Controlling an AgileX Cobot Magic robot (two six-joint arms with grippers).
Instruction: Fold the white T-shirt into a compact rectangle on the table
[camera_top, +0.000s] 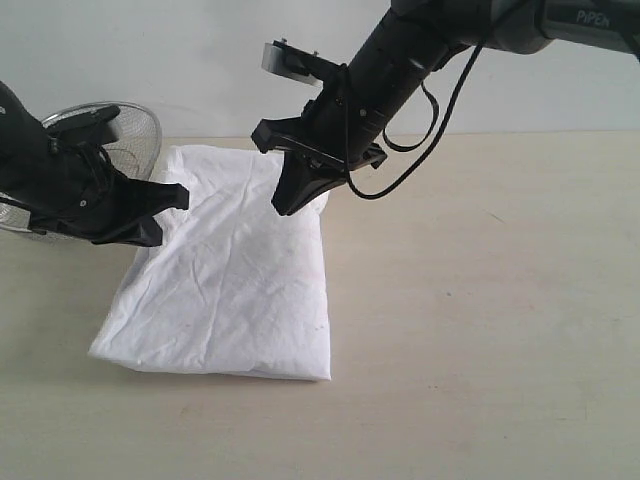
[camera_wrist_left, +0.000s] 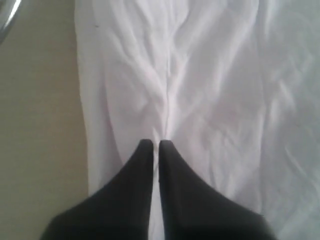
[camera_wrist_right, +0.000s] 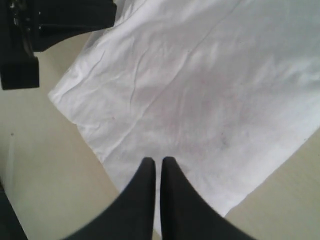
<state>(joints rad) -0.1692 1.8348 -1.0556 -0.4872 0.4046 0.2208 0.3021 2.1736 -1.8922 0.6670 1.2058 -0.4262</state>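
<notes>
left gripper (camera_wrist_left: 156, 145): fingers pressed together, nothing between them, tips over wrinkled cloth near the left edge of the white t-shirt (camera_top: 230, 280). right gripper (camera_wrist_right: 155, 161): fingers likewise closed and empty, poised above the shirt's far right part. the shirt lies folded into a rough rectangle, flat on the table (camera_top: 480, 300), left of centre. a steel mesh bowl (camera_top: 140, 125) stands behind the left arm

We've got a pale beige table (camera_top: 500, 300) here with the white T-shirt (camera_top: 235, 280) lying flat on it, folded into a rectangle (pretty wrinkly), and a steel mesh bowl (camera_top: 140, 132) just beside its far left corner.
</notes>
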